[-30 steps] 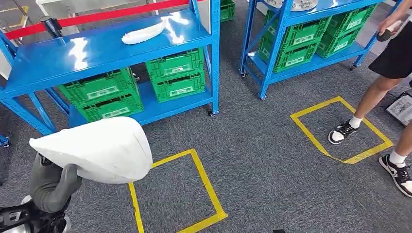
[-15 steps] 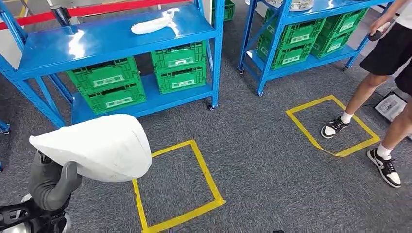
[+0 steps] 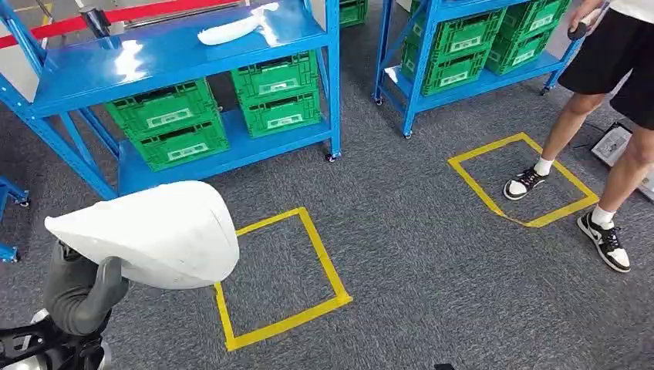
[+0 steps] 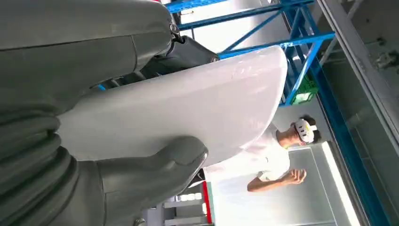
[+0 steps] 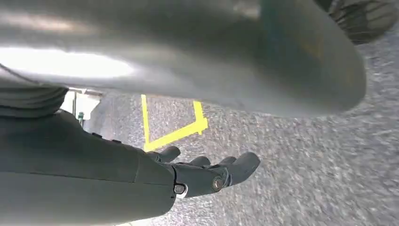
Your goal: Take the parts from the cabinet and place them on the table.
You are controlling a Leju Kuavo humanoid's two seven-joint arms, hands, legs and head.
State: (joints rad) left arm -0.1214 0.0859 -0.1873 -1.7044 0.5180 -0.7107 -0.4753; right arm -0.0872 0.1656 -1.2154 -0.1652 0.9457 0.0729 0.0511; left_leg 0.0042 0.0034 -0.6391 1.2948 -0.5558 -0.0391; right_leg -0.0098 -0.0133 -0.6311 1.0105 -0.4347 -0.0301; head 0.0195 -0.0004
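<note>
- Your left robot hand (image 3: 81,293) grips the white part (image 3: 150,235), carried low at your left; right robot hand (image 5: 207,174) hangs empty, fingers apart.
- Likely the carry step: next, find the desk and set it down.

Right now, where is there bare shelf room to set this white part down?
The near blue rack's top shelf is bare left of the small white part lying at its back right. Its lower shelf is packed with green crates. The left hand holds the large white part.
</note>
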